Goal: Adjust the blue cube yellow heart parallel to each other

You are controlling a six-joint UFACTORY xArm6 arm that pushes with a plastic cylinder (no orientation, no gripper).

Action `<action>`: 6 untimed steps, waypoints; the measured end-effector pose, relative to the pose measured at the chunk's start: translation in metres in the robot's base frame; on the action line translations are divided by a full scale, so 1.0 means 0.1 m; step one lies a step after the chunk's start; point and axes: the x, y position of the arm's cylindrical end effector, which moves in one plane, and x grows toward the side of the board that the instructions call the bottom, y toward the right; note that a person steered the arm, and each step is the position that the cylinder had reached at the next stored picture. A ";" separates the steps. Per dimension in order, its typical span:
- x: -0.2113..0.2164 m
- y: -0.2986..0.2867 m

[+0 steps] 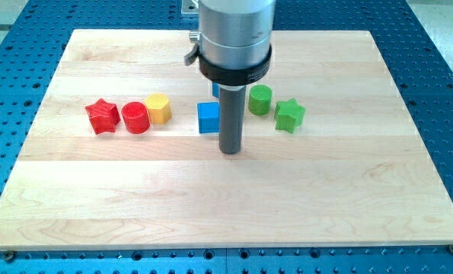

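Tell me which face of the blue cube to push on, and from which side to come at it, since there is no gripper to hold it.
Nothing can grip it, so push. My tip sits right beside the blue cube, at its lower right corner. Its flat right face is probably the best contact: coming from the view's right would slide it left toward the yellow block, whose hexagonal shape is easy to make out here. Press mid-face, or it may spin.

A pale wooden table (pixel 211 205) of jointed planks fills most of the view under even, bright light. Around it runs a blue metal base (pixel 439 91) drilled with a regular grid of small holes.
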 end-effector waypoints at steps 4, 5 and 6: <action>-0.19 0.00; -0.15 -0.38; -0.54 -0.13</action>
